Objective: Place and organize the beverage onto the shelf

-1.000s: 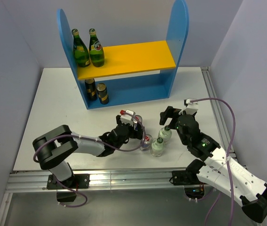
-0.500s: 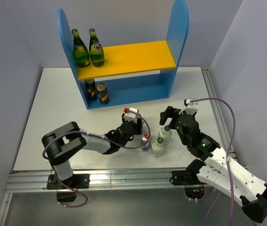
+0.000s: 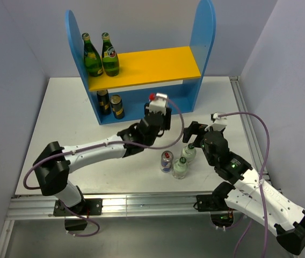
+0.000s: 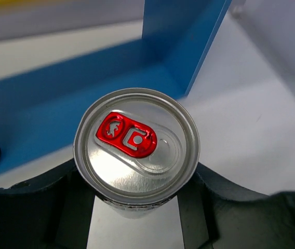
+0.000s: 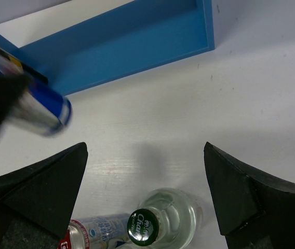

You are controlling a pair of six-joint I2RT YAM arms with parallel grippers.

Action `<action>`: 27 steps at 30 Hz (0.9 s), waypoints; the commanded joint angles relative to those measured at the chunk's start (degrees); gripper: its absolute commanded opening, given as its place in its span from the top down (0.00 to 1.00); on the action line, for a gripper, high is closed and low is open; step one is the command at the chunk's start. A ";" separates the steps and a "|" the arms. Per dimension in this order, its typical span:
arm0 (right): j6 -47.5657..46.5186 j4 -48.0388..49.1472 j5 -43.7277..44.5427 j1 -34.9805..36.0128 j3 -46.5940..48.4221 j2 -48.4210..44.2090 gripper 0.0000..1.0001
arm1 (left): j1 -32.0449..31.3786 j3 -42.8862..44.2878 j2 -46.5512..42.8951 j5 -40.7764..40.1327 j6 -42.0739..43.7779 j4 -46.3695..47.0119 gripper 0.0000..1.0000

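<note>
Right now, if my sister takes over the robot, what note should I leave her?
Left gripper: jaws shut on a blue-silver can, held in front of the shelf, at its lower level.
Right gripper: jaws open, empty, above a clear bottle.
Done: two dark cans stand on the lower level, left end.
Left to do: shelve the held can, then the second blue-silver can, that clear bottle and the other clear bottle, all on the table.
</note>
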 commanded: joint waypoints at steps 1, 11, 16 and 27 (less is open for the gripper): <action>0.07 1.64 0.25 0.28 -0.12 -0.49 0.00 | 1.12 14.67 -3.16 -3.17 4.67 -7.37 1.00; 0.16 1.73 -0.45 0.28 -0.55 -1.90 0.00 | 13.84 49.97 11.24 7.27 6.35 -20.31 1.00; 0.34 1.73 -1.06 0.28 -0.99 -2.69 0.00 | 19.22 68.79 23.27 13.94 6.00 -25.76 1.00; 0.60 2.17 -1.94 0.28 -1.35 -3.39 0.00 | 23.53 76.40 30.68 18.97 5.47 -22.51 0.94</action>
